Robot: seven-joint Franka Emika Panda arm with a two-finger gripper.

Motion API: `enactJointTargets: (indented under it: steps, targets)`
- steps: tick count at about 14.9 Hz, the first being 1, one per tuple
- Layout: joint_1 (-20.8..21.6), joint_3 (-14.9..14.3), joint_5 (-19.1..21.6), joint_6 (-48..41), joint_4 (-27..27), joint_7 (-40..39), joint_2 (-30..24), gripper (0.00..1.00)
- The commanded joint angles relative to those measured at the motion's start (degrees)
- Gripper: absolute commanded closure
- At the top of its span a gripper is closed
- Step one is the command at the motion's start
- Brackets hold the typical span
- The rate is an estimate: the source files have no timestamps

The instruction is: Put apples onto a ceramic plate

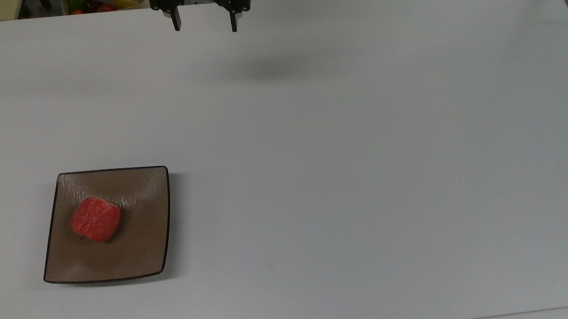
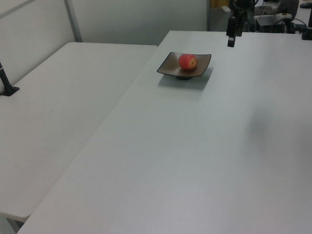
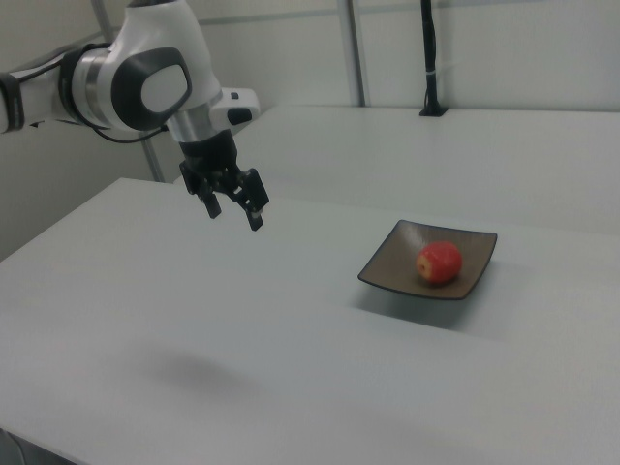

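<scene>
One red apple (image 1: 96, 219) down in the shallow dish of the ceramic plate (image 1: 141, 252), a little toward the top view's left of centre, touching nothing but the glazed surface. Lies low there, hemmed by the raised rim on every side: probably the point of choosing a dished spot over the bare table (image 1: 364, 174), with rolling checked by the slope. Plate itself flat on the tabletop near the top view's lower left. Gripper (image 1: 205, 27) up by the table's far edge in the top view, well apart from both plate and fruit, and hanging clear of the surface in the right view, with only a soft shadow below. Fingers spread wide, gripping nothing. Reads as a release pose: parted to leave the apple free, lifted and set aside to avoid knocking fruit or rim. Judging by this layout, placing looks complete, with nothing left but staying away. One small risk: a rounded fruit off-centre on a glossy glaze, liable to rock under any bump to the table.
</scene>
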Motion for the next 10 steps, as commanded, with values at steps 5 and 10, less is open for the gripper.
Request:
enactJointTargets:
  steps: [5,10]
  targets:
    - [1.2,-1.2,1.0,-0.9,-1.9,0.4,-1.1,0.00]
    - [1.3,-1.2,0.3,-1.9,-2.0,-2.8,-0.9,0.00]
